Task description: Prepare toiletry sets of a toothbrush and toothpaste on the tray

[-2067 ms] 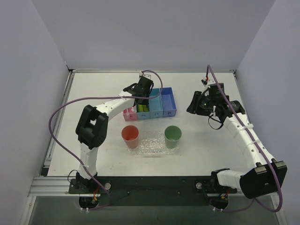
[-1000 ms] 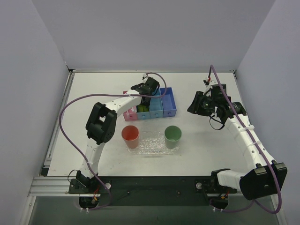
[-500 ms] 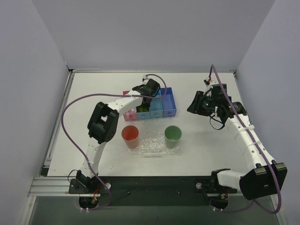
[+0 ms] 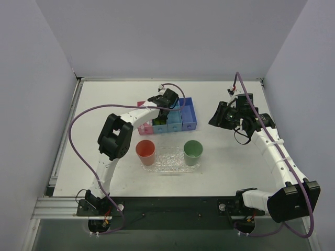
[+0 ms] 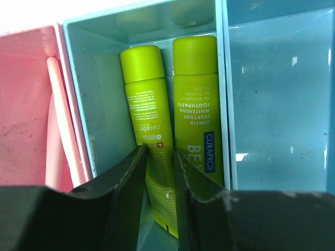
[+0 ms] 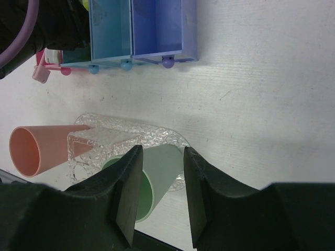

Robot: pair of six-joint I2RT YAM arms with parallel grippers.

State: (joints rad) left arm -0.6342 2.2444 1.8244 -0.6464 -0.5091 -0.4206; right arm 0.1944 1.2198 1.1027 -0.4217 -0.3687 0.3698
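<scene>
Toothpaste (image 5: 149,110) in teal bin (image 5: 104,78) | L tool (image 5: 159,154) astride it, grip unclear | R tool (image 6: 159,157) parted, empty

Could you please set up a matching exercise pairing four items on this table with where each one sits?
Items:
1. toothpaste tubes
2. toothbrush
3. green cup
4. salmon cup

Places:
A. left end of the tray
B. pink bin
C. right end of the tray
D. teal bin

Pairs: 1-D, 2-B, 3-C, 4-A
</scene>
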